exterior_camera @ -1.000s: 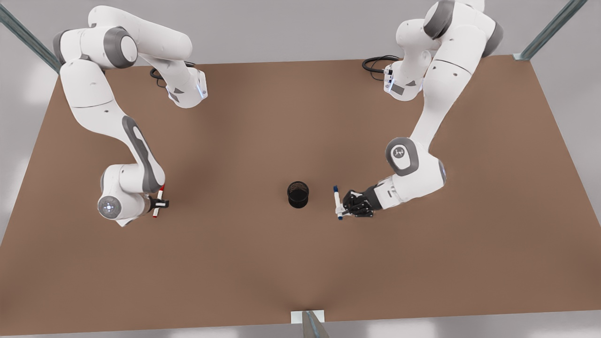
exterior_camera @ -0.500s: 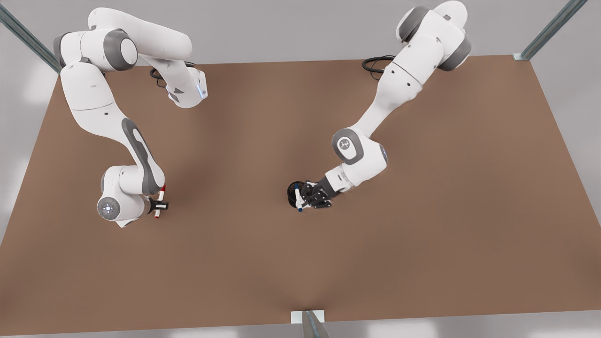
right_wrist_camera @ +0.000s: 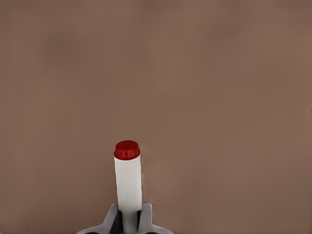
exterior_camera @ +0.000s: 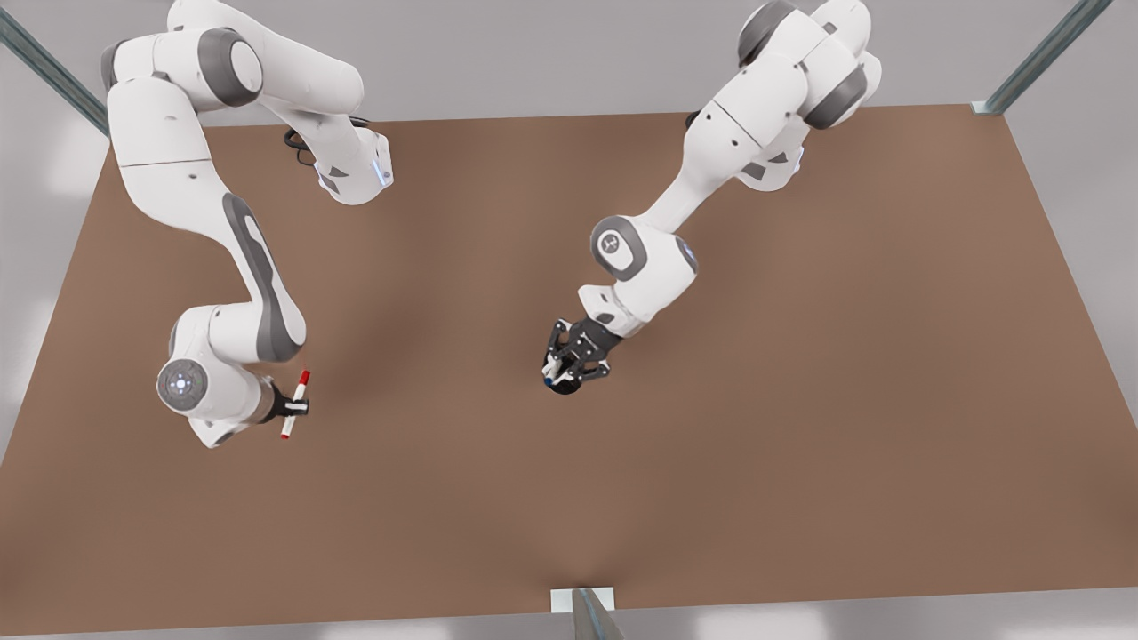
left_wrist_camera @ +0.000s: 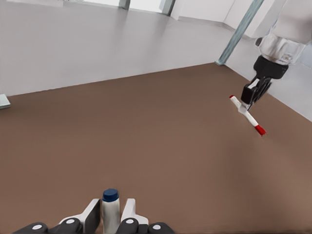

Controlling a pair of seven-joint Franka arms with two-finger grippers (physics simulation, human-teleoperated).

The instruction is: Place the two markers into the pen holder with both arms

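The blue-capped marker (left_wrist_camera: pixel 110 207) stands between the fingers of my left gripper (left_wrist_camera: pixel 110 220), which is shut on it. In the front view this left gripper (exterior_camera: pixel 567 361) hangs directly over the black pen holder (exterior_camera: pixel 564 388), hiding most of it, and the blue marker (exterior_camera: pixel 553 368) points down toward it. My right gripper (exterior_camera: pixel 296 407) is at the front view's left, shut on the red-capped marker (exterior_camera: pixel 301 386), which is tilted above the table. The right wrist view shows the red marker (right_wrist_camera: pixel 128 178) gripped by the right gripper (right_wrist_camera: pixel 129 220).
The brown table (exterior_camera: pixel 800 400) spreads wide around both arms. Metal frame posts (exterior_camera: pixel 1040 55) rise at its far corners, and a bracket (exterior_camera: pixel 582 603) sits at the near edge. Cables (exterior_camera: pixel 302 142) lie by the arm bases.
My left gripper carried the blue marker toward the front view's left until it hangs over the pen holder. The right gripper shifted slightly with the red marker, raising it.
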